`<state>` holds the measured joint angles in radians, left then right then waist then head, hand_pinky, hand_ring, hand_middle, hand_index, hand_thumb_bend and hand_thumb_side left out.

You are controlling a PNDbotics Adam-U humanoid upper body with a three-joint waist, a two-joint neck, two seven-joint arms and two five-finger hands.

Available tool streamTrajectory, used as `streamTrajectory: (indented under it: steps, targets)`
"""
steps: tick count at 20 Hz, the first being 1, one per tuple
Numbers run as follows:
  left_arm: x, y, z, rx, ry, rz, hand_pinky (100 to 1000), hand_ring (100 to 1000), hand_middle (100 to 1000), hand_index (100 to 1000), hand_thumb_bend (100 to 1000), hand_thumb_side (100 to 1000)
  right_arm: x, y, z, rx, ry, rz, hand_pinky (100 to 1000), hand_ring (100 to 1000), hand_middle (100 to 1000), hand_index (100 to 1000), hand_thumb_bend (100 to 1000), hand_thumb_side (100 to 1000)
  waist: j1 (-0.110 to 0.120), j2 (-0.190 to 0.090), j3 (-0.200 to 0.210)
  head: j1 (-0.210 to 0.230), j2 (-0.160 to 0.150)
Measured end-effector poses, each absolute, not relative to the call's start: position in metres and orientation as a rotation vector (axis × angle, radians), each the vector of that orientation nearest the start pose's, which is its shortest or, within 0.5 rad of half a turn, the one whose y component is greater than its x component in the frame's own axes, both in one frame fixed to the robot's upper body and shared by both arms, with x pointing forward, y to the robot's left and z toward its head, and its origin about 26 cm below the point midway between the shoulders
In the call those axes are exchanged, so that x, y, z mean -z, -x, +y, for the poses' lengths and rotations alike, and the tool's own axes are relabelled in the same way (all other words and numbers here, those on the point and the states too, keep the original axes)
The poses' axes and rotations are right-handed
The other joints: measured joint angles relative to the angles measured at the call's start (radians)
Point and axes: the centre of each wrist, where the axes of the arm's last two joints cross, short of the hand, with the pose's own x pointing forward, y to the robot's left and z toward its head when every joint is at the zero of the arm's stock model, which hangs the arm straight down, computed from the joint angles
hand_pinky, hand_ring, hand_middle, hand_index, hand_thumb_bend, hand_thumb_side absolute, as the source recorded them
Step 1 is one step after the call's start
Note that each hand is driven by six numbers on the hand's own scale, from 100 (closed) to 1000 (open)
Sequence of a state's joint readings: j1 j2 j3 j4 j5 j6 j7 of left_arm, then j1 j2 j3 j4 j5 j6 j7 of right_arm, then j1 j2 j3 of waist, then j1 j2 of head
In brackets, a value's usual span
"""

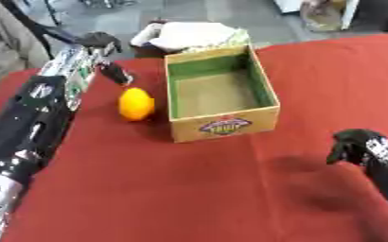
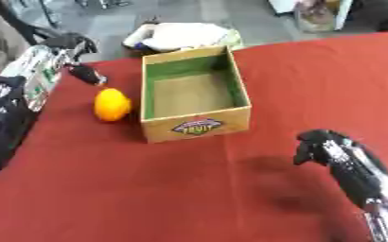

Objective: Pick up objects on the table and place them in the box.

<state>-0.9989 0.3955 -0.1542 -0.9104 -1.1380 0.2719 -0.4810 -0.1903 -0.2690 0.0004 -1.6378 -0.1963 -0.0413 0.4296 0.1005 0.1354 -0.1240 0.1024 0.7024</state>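
Down low on the right, the right hand (image 2: 317, 144) hangs over the red table (image 1: 189, 189) with its fingers curled in and nothing held. On the other side the left hand (image 1: 106, 47) reaches out just past the orange fruit (image 1: 136, 104) — a dark finger (image 1: 114, 73) points down near it, but I cannot tell if that hand is spread or closed. To do this well, I think the left hand should wrap around the fruit, which sits right beside the empty box (image 1: 222, 125) — then lift it over the wall and let go inside.
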Motion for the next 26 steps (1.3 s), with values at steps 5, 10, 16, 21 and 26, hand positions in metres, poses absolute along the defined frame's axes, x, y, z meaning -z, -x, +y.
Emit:
streamTrajectory:
  steps: [5,10,16,21,26]
  targets:
    - [-0.206,-0.486,0.251,1.276,-1.052,-0.96,801,802,799,857,525,502,-0.076,-0.323,-0.286,-0.517,-0.302,-1.802,570,544,519,691,100,699,0.0,0.0,0.0,0.0,0.0]
    - [-0.201,-0.486,0.249,1.326,-0.963,-0.908,812,814,812,866,594,644,-0.076,-0.323,-0.286,-0.517,-0.302,-1.802,571,544,519,691,100,701,0.0,0.002,0.0,0.0,0.0]
    - [-0.195,-0.485,0.249,1.359,-0.901,-0.859,813,819,826,872,618,718,-0.077,-0.323,-0.286,-0.517,-0.302,-1.802,570,544,519,691,100,702,-0.001,0.006,0.0,-0.001,0.0]
    - [-0.187,-0.484,0.246,1.391,-0.851,-0.831,817,824,835,875,636,703,-0.077,-0.323,-0.286,-0.517,-0.302,-1.803,570,544,519,691,100,703,-0.001,0.007,-0.001,-0.001,0.0]
    - [-0.179,-0.482,0.243,1.406,-0.845,-0.801,805,814,835,878,626,607,-0.077,-0.323,-0.286,-0.517,-0.302,-1.803,570,544,519,691,100,704,-0.001,0.008,-0.001,-0.003,0.0]
